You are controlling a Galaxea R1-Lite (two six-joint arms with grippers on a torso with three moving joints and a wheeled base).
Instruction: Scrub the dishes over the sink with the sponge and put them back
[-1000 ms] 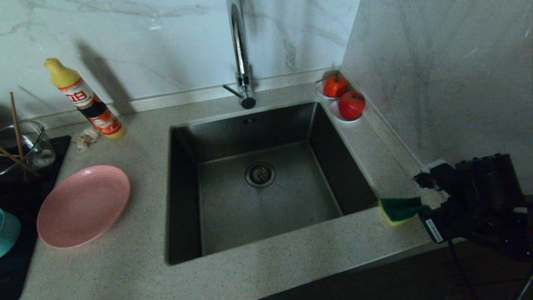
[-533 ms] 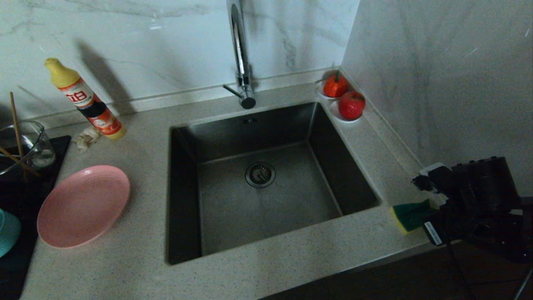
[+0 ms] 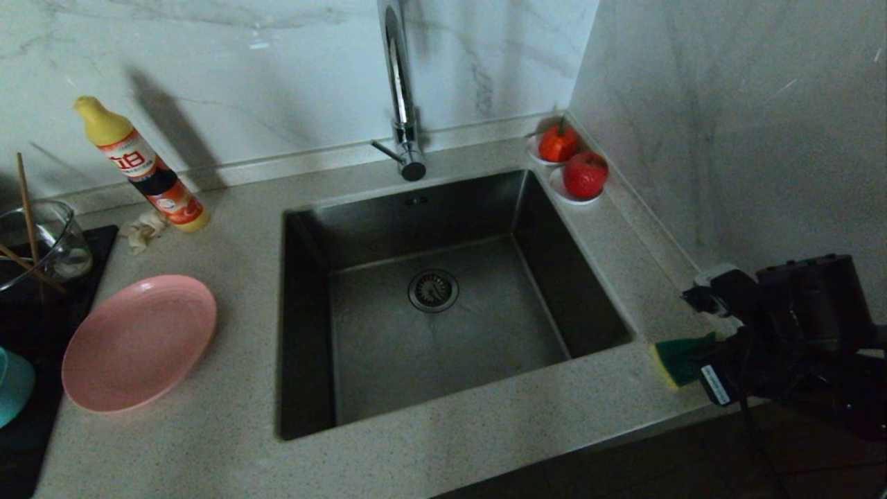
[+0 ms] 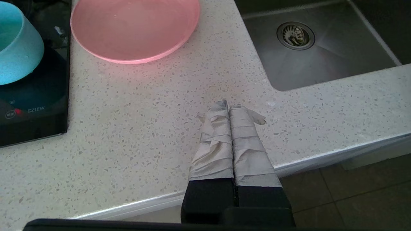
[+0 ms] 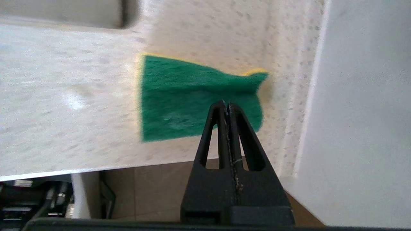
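The yellow sponge (image 3: 675, 359) lies green side up on the counter at the sink's near right corner. My right gripper (image 3: 714, 350) is at its right end. In the right wrist view its black jaws (image 5: 225, 103) are shut tip to tip over the sponge (image 5: 179, 96), with nothing visible between them. The pink plate (image 3: 138, 343) lies left of the steel sink (image 3: 485, 346). The teal bowl (image 3: 14, 384) sits on the black cooktop at the far left. My left gripper (image 4: 228, 106) hovers shut and empty over the counter's front edge, near the plate (image 4: 135, 29) and bowl (image 4: 16, 45).
A chrome faucet (image 3: 398, 90) stands behind the sink. A detergent bottle (image 3: 142, 166) and a glass jug with chopsticks (image 3: 41, 242) stand at the back left. Two saucers with red fruit (image 3: 585, 174) sit in the back right corner. The side wall (image 3: 727, 138) runs close beside my right arm.
The sponge has slid right, off the sink's rim and further onto the counter. My right gripper has shifted slightly; the left arm has kept still.
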